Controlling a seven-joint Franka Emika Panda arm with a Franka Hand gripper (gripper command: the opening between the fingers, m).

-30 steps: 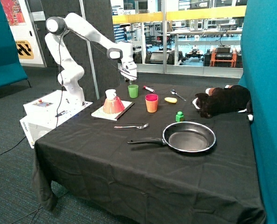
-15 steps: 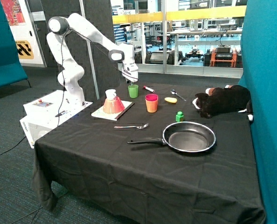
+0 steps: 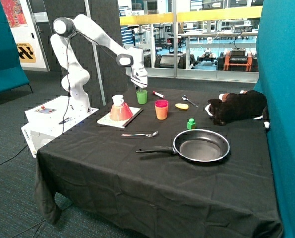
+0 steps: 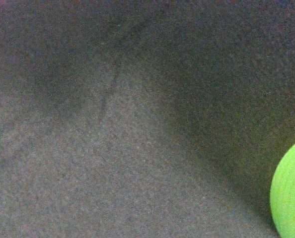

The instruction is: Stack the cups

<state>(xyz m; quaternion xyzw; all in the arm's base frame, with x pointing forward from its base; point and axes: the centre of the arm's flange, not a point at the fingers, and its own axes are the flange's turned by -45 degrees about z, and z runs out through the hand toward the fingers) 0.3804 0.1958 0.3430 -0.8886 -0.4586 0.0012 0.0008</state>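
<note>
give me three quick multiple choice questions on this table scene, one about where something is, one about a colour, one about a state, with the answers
1. Where does the claw hang?
A. just above the green cup
B. over the frying pan
C. beside the plush toy

2. What colour is the cup nested in the orange-yellow cup?
A. blue
B. magenta-pink
C. white

3. How does the green cup stand?
A. tipped on its side
B. upside down
C. upright, alone on the black cloth

Answers:
1. A, the claw is right over that cup's rim in the outside view.
2. B, a magenta-pink cup shows at the top of the orange-yellow one.
3. C, its open mouth faces up and nothing is stacked with it.
</note>
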